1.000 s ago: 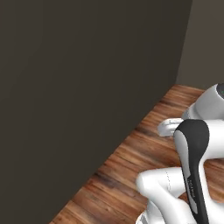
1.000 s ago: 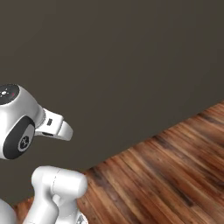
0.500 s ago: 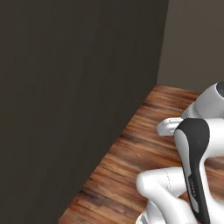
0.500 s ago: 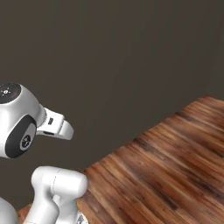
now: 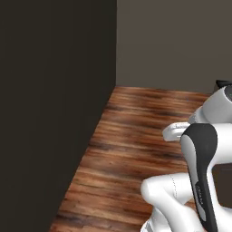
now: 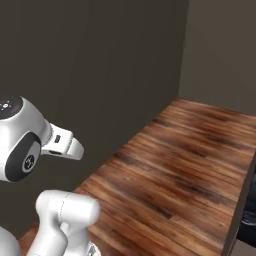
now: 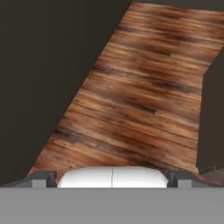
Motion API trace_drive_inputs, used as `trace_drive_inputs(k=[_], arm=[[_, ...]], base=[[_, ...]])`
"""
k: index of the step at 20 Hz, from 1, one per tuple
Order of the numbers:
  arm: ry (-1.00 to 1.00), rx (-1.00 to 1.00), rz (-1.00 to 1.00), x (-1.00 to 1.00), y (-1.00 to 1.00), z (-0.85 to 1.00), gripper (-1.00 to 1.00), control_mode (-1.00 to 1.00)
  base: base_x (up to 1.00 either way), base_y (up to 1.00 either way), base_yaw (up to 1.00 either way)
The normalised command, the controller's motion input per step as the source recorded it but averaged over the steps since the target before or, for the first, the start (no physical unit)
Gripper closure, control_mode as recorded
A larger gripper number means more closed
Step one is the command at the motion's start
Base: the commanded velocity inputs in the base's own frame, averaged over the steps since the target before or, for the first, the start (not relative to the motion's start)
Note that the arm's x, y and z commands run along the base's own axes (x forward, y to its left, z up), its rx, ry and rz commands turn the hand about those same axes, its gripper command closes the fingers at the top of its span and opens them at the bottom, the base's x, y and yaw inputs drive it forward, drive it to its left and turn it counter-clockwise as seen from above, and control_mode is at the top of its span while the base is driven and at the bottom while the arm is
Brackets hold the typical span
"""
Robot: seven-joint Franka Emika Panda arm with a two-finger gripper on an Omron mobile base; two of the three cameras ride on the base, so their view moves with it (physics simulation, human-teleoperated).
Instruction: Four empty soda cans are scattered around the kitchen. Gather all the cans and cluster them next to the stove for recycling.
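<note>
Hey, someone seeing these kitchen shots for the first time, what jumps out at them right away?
The warm striped wood floor draws the eye first, running away toward a corner. A tall dark wall looms along its left side, with a grey wall behind. The white robot arm sits in the foreground, its gripper open over bare planks.

We see dim, even rendered light with no clear source. The dark wall [image 5: 54, 113] reads nearly black and featureless, while the wooden floor [image 6: 190, 165] carries soft sheen. Edges look slightly soft and pixelated; no glare.

Dark wall [image 5: 50, 99] beside a brown plank floor [image 5: 136, 136]; perhaps a grey wall [image 5: 176, 41] beyond
</note>
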Motion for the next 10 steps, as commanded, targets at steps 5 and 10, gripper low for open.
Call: trace_drive_inputs(k=[5, 10], arm=[[0.00, 0.00, 0.00, 0.00, 0.00, 0.00, -1.00, 1.00], [0.00, 0.00, 0.00, 0.00, 0.00, 0.00, -1.00, 1.00]], base=[[0.43, 0.11, -0.36], [0.70, 0.13, -0.25]])
